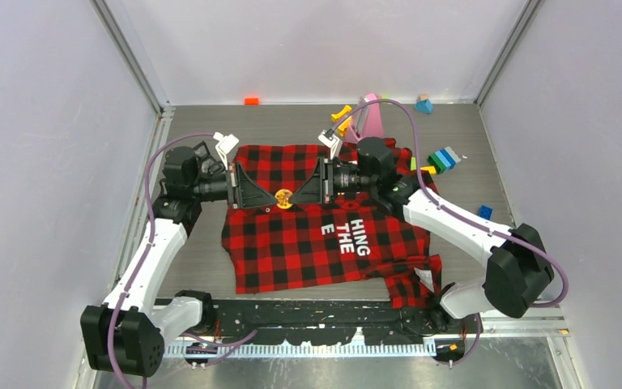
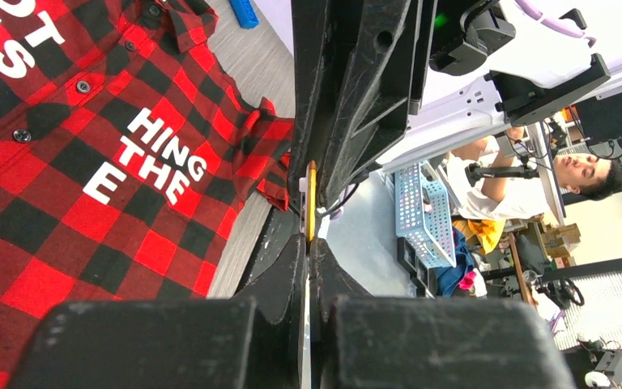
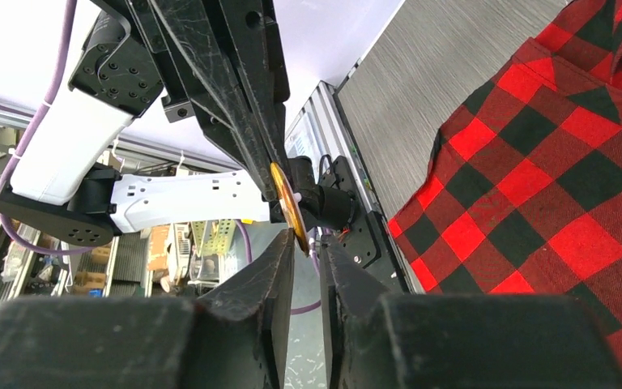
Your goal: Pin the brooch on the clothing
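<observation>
Shirt lay on table. Over shirt's rear half: brooch mid, my left gripper on shirt's left side, my right gripper rightward. Blocks right-behind shirt.

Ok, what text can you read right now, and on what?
"HING", "THE", "E": white block letters on the red-and-black shirt.
"OT", "AS": same shirt, left wrist view, cut off at the frame edge; the letter below is unreadable.
Nothing else readable.
</observation>
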`<act>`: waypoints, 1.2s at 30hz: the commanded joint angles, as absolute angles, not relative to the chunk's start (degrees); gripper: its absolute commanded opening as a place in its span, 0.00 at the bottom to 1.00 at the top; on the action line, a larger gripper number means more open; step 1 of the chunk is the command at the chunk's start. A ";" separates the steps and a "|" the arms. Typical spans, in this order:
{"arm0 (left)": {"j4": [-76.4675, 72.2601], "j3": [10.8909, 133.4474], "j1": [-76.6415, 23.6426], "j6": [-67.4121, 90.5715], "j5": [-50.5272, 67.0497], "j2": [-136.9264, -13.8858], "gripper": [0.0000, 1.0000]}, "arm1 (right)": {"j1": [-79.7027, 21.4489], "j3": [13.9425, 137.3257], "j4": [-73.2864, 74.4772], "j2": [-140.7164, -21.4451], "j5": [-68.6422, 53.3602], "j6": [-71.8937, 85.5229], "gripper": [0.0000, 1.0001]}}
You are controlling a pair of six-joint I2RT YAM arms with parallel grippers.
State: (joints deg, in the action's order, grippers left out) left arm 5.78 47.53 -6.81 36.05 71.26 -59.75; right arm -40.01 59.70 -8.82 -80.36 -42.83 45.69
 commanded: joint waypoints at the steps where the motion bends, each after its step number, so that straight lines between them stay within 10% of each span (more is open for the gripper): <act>1: 3.41 49.05 -6.77 36.91 72.47 -59.35 0.00 | -40.41 62.46 -13.57 -80.90 -44.95 45.95 0.22; 13: 4.25 48.21 -6.81 37.15 69.97 -59.02 0.04 | -40.69 61.43 -15.21 -80.20 -44.91 45.13 0.01; 16: 7.27 48.84 -6.77 35.40 67.89 -59.25 0.59 | -40.74 61.25 -10.31 -78.93 -40.83 41.22 0.01; 19: 15.00 50.97 -6.77 30.33 60.52 -58.85 0.81 | -41.77 62.30 2.07 -77.12 -30.09 31.27 0.01; 25: 25.65 54.53 -6.77 33.49 36.71 -59.34 0.89 | -49.53 64.13 12.40 -74.94 -0.55 14.55 0.01; 36: 20.13 51.11 -10.74 52.45 34.72 -59.93 0.89 | -66.18 63.28 3.07 -78.69 31.69 -4.13 0.01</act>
